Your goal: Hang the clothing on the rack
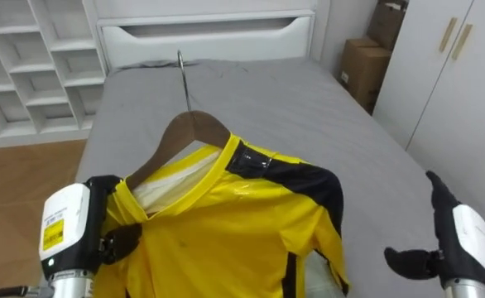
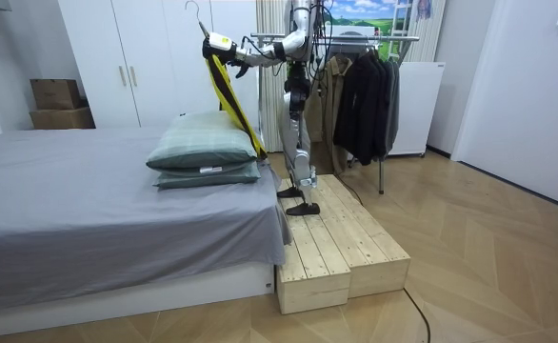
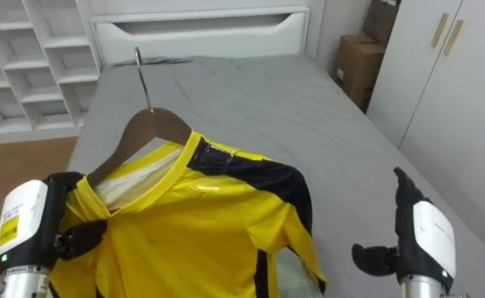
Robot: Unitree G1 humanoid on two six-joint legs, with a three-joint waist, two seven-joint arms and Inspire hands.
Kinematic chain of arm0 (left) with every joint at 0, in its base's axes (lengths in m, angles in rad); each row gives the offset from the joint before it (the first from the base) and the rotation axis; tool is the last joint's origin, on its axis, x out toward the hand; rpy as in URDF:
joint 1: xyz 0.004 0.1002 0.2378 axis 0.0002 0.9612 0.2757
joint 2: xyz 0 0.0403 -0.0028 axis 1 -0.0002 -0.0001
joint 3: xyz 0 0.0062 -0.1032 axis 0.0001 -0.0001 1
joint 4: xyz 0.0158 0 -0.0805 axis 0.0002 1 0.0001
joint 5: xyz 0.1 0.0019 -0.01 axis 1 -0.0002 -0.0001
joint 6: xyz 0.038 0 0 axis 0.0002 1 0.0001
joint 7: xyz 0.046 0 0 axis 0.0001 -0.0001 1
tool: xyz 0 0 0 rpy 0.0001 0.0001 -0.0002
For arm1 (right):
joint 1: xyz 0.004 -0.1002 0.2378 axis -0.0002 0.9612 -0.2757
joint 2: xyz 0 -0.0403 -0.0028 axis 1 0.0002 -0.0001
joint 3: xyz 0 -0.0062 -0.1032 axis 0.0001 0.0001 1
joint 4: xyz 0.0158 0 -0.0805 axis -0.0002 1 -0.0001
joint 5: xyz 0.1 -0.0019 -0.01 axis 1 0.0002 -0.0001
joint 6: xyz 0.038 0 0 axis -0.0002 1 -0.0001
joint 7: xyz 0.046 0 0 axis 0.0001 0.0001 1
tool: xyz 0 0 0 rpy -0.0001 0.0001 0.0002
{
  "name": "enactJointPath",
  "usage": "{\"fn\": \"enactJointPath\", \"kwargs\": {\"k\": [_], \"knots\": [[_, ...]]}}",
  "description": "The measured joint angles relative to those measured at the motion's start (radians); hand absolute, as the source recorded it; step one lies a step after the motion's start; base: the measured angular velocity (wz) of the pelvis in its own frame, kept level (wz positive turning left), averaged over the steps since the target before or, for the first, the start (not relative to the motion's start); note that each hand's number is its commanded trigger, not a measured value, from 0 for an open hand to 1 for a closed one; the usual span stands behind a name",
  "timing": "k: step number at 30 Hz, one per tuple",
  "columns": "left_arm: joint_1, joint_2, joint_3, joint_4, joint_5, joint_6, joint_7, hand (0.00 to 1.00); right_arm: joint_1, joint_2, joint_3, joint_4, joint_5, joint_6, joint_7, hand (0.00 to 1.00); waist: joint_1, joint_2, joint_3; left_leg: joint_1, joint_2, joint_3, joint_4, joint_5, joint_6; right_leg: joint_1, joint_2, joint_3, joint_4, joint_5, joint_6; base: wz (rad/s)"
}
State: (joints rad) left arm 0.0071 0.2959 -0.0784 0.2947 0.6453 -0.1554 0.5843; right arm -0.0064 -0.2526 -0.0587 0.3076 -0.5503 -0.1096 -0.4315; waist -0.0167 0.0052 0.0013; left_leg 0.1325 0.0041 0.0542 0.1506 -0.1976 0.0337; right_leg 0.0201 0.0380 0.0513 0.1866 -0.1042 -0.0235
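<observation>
L hand [image 1: 117, 238] low at the view's left, dark fingers curled tight on the yellow shirt [image 1: 226, 223] at its shoulder, right where the wooden hanger [image 1: 194, 126] arm ends under the cloth; so shirt + hanger ride in that one hand, raised over the grey bed [image 1: 309, 108], metal hook [image 1: 181, 70] pointing up and away from the robot; R hand [image 1: 456, 240] low right, holds nothing, fingers straight, thumb stuck out toward the shirt, well apart from it. Step in hand, prob.: carry the loaded hanger to the clothes rack [image 2: 374, 38], which stands behind the robot in the room view w/ dark garments [image 2: 365, 95] on it. To do it well: grip is off-centre, so the hanger may tip; R hand to the far shoulder or the hook's neck would level it; turn slowly on the wooden platform [image 2: 341, 243]; hook upright before it meets the rail. Pose: L arm stretched forward at about shoulder height; R hand upright beside it.
</observation>
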Motion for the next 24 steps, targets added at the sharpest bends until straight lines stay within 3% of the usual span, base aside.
{"fn": "enactJointPath", "kwargs": {"k": [24], "knots": [[0.000, -0.015, -0.003, -0.039, 0.003, 0.015, -0.010, 1.00, 0.000, -0.013, 0.088, -0.215, -0.010, -0.007, -0.011, 0.00, 0.021, -0.007, -0.0005, -0.006, 0.000, -0.005, -0.002, 0.000, 0.000, -0.002, 0.000, -0.003, -0.002, 0.000, 0.000, 0.00]]}}
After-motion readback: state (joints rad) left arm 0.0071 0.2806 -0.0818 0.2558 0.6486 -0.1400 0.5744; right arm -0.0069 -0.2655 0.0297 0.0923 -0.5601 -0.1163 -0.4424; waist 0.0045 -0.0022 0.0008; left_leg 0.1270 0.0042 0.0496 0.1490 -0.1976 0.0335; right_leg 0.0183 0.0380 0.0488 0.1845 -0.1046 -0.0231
